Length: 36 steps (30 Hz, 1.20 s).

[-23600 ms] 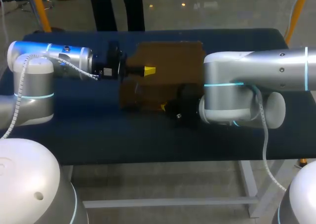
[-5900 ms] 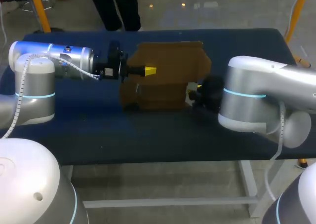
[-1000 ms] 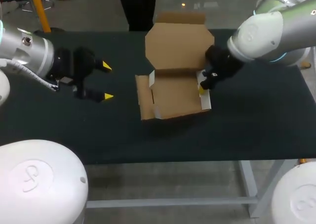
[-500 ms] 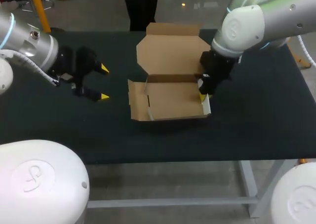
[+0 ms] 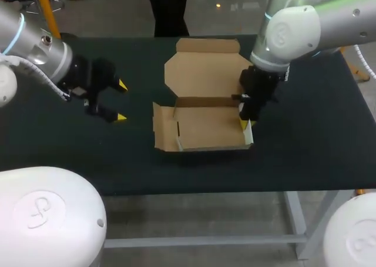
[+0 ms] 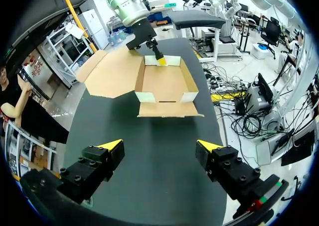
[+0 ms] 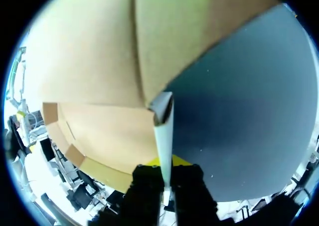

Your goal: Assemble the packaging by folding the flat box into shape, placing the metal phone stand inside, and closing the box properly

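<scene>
The brown cardboard box (image 5: 205, 129) lies mid-table as a shallow tray, its lid (image 5: 202, 67) folded back flat behind it. My right gripper (image 5: 244, 121) comes down from above and is shut on the tray's right side wall (image 7: 163, 131), a thin white-edged panel pinched between its fingers. My left gripper (image 5: 117, 101) hangs open to the left of the box, apart from it. In the left wrist view the box (image 6: 167, 84) lies ahead of the open left gripper (image 6: 159, 146), with its loose near flap (image 6: 169, 109) flat on the table. No phone stand is in view.
The dark tabletop (image 5: 305, 149) spreads on both sides of the box. Its front edge (image 5: 194, 190) runs a short way in front of the tray.
The right gripper, still holding the side wall, has swung the box from a tilted lie to square with the table and slightly nearer the front. The left gripper drifted a little.
</scene>
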Available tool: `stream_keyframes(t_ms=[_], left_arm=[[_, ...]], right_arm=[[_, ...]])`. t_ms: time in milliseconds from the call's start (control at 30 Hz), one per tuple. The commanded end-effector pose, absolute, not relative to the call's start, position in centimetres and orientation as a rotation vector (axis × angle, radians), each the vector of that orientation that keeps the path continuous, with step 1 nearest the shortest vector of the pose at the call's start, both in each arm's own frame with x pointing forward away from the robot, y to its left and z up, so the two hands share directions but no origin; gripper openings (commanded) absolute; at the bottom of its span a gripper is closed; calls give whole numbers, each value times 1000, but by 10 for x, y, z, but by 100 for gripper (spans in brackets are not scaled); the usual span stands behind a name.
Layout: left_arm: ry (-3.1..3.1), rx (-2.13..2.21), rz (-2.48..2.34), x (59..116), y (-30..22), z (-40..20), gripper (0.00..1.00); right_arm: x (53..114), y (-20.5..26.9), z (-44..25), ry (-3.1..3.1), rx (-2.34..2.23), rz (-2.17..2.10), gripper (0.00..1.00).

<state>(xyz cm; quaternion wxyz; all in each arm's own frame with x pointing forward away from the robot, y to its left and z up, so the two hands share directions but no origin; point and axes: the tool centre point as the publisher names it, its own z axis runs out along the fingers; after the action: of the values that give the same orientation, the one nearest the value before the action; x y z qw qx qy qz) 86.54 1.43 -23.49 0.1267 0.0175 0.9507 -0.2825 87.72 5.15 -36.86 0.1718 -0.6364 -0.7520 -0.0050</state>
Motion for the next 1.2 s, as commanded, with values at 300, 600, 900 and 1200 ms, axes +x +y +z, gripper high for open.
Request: stream_keyframes(t_ms=[300,600,900,1200], left_arm=[[2784,52,-810,870,12,-233,100],[2784,52,-810,870,12,-233,100],[2784,52,-810,870,12,-233,100],[2784,52,-810,870,12,-233,100]], right_arm=[[880,48,-370,-2119,-1803,-9,0],[887,58,-371,-2089,-1808,91,0],[889,67,-378,-2011,-1817,298,0],[883,66,-392,-1976,-1808,367,0]])
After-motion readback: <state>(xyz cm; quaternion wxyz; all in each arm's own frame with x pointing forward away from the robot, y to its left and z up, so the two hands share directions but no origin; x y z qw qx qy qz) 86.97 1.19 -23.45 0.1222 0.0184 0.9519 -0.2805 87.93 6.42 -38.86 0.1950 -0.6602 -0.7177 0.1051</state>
